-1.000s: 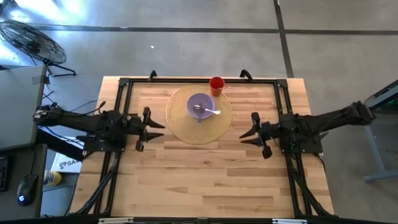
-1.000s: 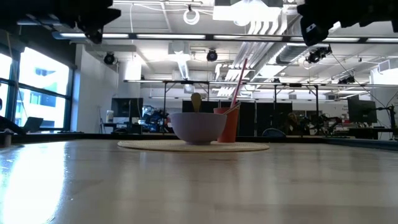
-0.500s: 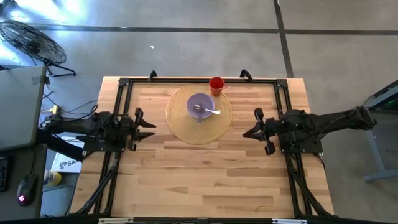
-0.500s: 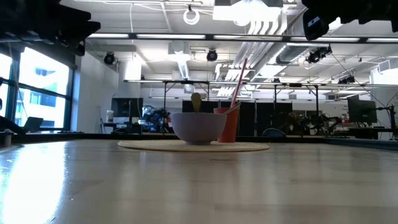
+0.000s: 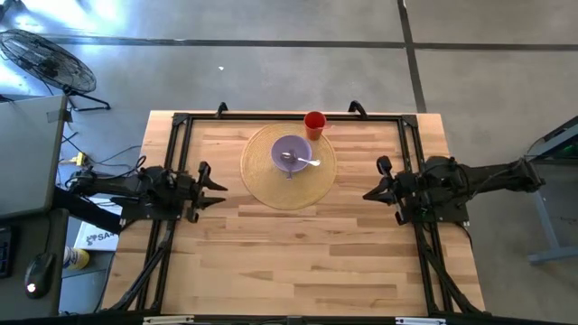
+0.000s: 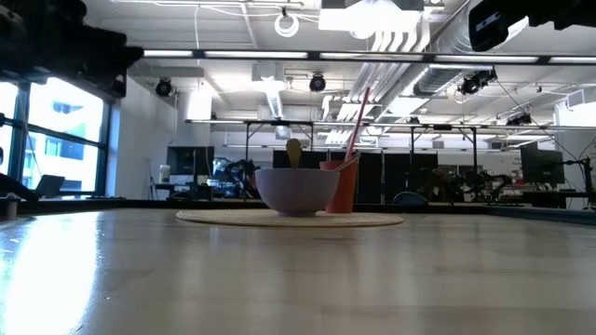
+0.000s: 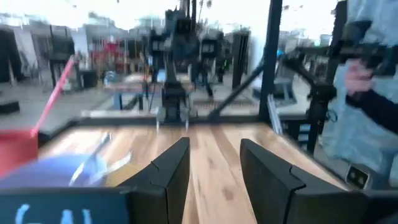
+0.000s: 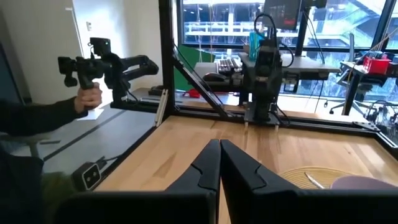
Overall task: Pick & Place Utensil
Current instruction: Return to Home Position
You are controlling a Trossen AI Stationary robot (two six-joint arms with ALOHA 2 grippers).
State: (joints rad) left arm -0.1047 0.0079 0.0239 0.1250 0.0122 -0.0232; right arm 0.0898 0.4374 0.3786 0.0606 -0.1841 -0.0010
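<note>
Since a second ago both arms have drawn back from the purple bowl [image 5: 291, 153]. The left gripper [image 5: 215, 186] had reached in close on the bowl's left. It now sits farther off on that side, its fingers [image 7: 171, 169] spread apart with bare wood showing between them. The bowl, the cup and the straw lie just as they did. The right gripper [image 5: 366, 193] has retreated the same way on the bowl's right — its fingers [image 8: 209, 167] are pressed together and hold nothing.

The bowl is pale purple, round and upright. Silvery utensils [image 5: 305, 162] lie in it, one handle poking over the rim toward the right arm; from above I cannot tell fork from spoon. In the low view a tan rounded end stands up above the bowl's rim. Just beyond the bowl and slightly to its right stands the orange cup [image 5: 314, 122], with a reddish straw [image 6: 358, 126] leaning out of it.

Under the bowl lies a round woven mat [image 5: 262, 185] on a table [image 5: 298, 262] of light wood planks with a black frame. Grey concrete floor surrounds it, and a fan [image 5: 45, 56] stands well off to the bowl's left. In the right wrist view a person's hand [image 8: 92, 97] grips a black handheld device well beyond the bowl.
</note>
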